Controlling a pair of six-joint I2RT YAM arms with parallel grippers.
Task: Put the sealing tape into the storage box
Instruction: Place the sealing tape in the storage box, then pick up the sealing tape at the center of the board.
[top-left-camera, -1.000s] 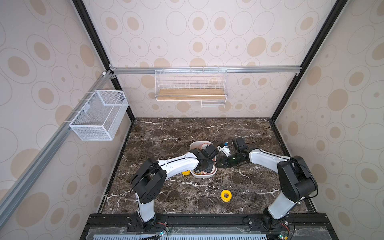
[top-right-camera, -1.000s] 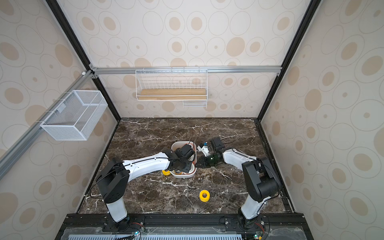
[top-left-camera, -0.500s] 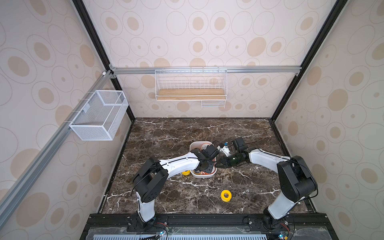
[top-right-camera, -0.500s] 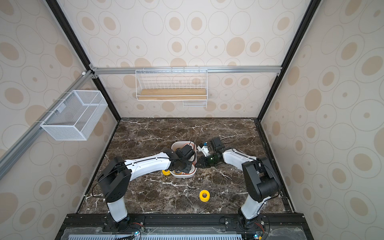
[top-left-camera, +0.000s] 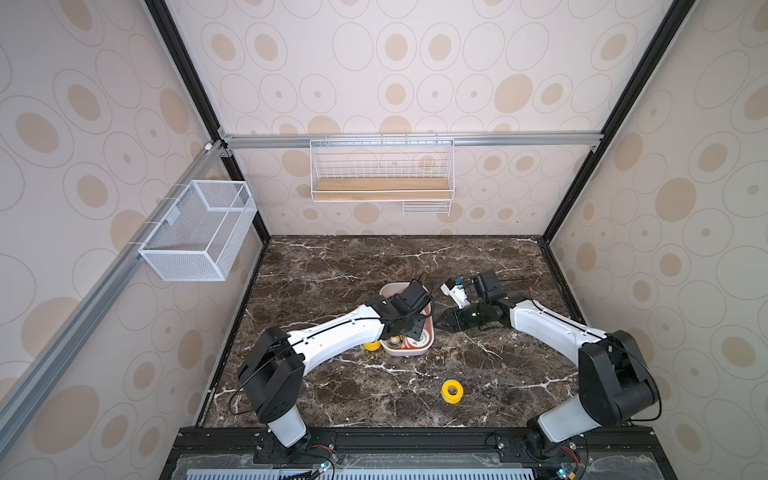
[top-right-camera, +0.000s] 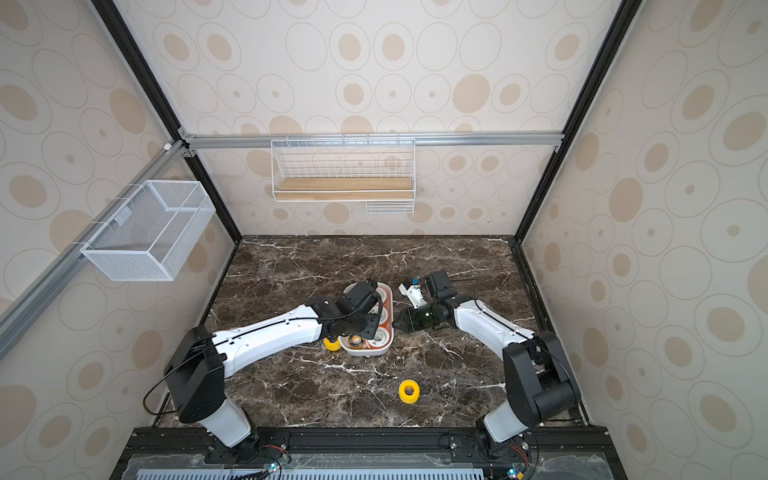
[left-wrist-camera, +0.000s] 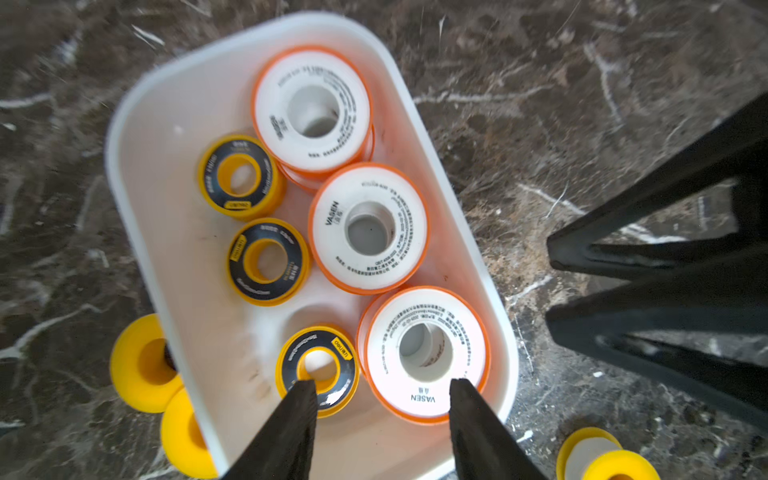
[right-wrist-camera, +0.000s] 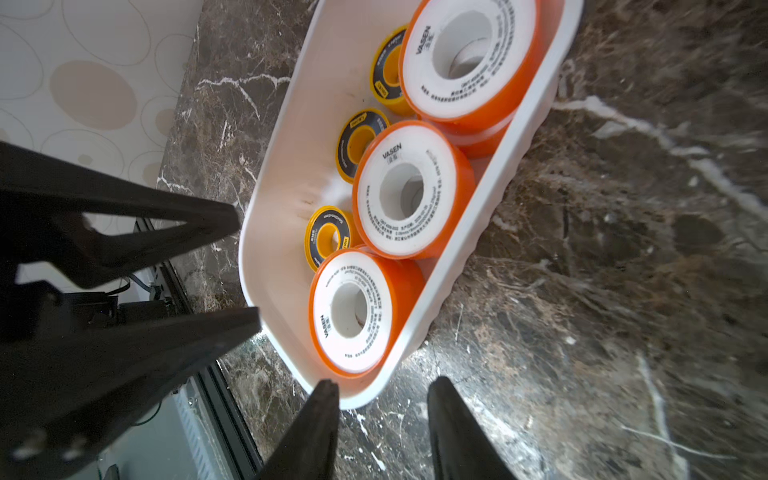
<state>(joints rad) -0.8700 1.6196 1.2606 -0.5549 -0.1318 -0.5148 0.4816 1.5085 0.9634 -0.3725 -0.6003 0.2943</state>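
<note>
The left end effector (left-wrist-camera: 380, 386) hangs over the box (left-wrist-camera: 166, 124), jaws moderately apart and empty, above the gap between a black-ringed spool (left-wrist-camera: 318, 365) and an orange-rimmed spool (left-wrist-camera: 426, 353), a pose suited to dropping tape flat into its rows. The right end effector (right-wrist-camera: 384, 382) sits just outside one corner of the box, jaws narrowly apart, holding nothing, probably to steady it. Six spools show inside, but yellow tape (left-wrist-camera: 141, 361) lies against the box's long outer wall and another yellow spool (top-left-camera: 452, 390) rests well apart from it on the worktop (top-left-camera: 332, 270).

Yellow spool (top-left-camera: 452, 390) on marble table (top-left-camera: 332, 266)
</note>
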